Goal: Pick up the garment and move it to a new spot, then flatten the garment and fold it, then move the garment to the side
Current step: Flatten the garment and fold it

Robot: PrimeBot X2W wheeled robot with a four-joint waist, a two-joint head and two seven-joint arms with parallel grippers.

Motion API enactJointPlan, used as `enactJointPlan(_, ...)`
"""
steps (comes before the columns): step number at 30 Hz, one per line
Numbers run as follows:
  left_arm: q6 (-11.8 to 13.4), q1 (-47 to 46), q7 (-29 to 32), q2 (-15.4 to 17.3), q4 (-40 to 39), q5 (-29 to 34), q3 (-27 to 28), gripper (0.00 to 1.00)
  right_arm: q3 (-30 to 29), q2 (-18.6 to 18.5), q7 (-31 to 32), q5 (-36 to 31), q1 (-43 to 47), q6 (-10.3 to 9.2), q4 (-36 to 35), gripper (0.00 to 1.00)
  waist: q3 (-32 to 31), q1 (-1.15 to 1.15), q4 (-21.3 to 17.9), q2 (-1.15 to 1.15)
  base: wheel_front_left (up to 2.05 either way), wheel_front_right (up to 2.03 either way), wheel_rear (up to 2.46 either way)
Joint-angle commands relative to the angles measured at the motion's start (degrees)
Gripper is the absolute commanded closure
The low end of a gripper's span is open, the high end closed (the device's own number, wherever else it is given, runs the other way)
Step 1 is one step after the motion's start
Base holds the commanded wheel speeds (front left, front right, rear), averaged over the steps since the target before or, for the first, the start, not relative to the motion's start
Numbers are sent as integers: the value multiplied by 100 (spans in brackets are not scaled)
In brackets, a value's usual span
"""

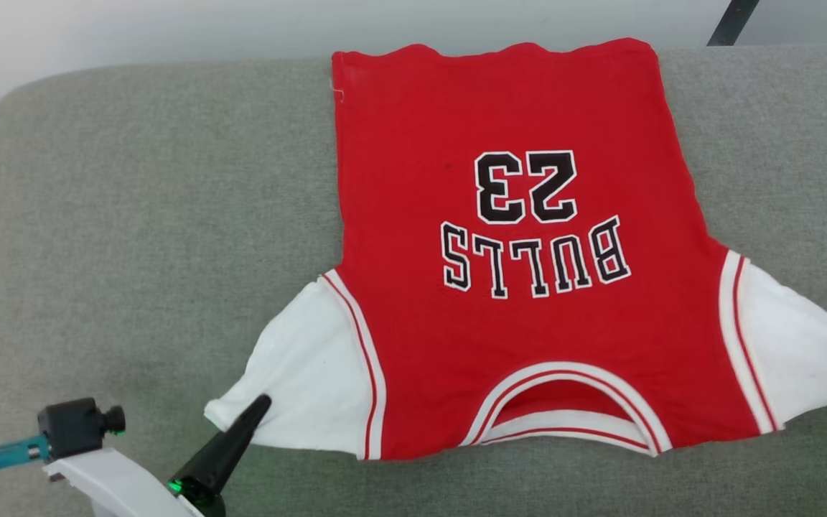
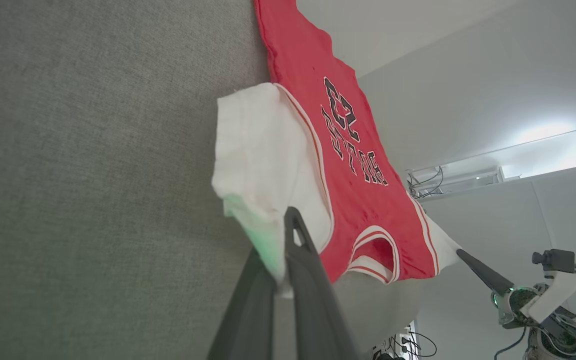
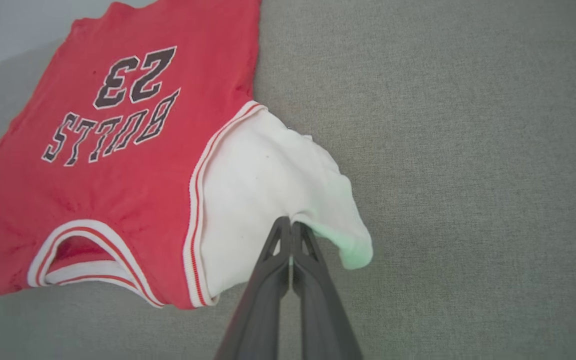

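Head view shows the jersey (image 1: 514,215) spread by the far edge of the cushion (image 1: 133,215); left gripper (image 1: 261,402) and right gripper (image 3: 290,226) each have fingers (image 3: 268,285) pinching a white sleeve (image 1: 306,366). Pulling outward evenly, low, should flatten it best.

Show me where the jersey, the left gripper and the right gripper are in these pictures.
jersey (image 1: 413,143): head view, on the red body beside the number.
left gripper (image 1: 261,403): head view, at its fingertips on the white sleeve.
right gripper (image 3: 291,225): right wrist view, at its closed fingertips pinching the other sleeve.
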Motion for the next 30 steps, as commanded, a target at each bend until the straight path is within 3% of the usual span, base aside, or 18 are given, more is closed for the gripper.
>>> enactJointPlan(1, 25, 23, -9, -1, 57, 42, -7, 100, 126, -88, -38, -102, 63, 22, 58, 100, 22, 0, -25, 0, 0, 0, 0)
enactJointPlan(4, 36, -102, -13, -67, 352, 158, -102, 100, 561, -307, -165, -373, 13, 22, 388, 100, 107, 0, -62, 0, 0, 0, 0)
enactJointPlan(13, -208, -648, -123, -413, 1477, 695, -595, 100, 1581, -517, -828, -771, -355, 22, 1754, 100, 410, 0, -41, 0, 0, 0, 0)
enactJointPlan(19, -255, -839, -208, -603, 2009, 943, -817, 100, 1949, -465, -1304, -793, -512, 21, 2513, 100, 515, 0, -5, 0, 0, 0, 0)
enactJointPlan(27, -315, -910, -274, -647, 2266, 948, -789, 100, 2372, -571, -1684, -765, -716, 8, 3025, 100, 507, 0, -69, 0, 0, 0, 0)
enactJointPlan(28, -312, -900, -278, -637, 2265, 964, -788, 100, 2416, -589, -1755, -772, -755, 8, 3033, 83, 494, 0, -84, 0, 0, 0, 0)
enactJointPlan(29, -306, -883, -279, -625, 2255, 978, -791, 100, 2433, -608, -1868, -777, -810, 8, 3013, 55, 479, 0, -99, 0, 0, 0, 0)
enactJointPlan(30, -299, -868, -278, -622, 2238, 978, -799, 100, 2412, -602, -1923, -740, -851, 8, 2992, 0, 466, 0, -109, 0, 0, 0, 0)
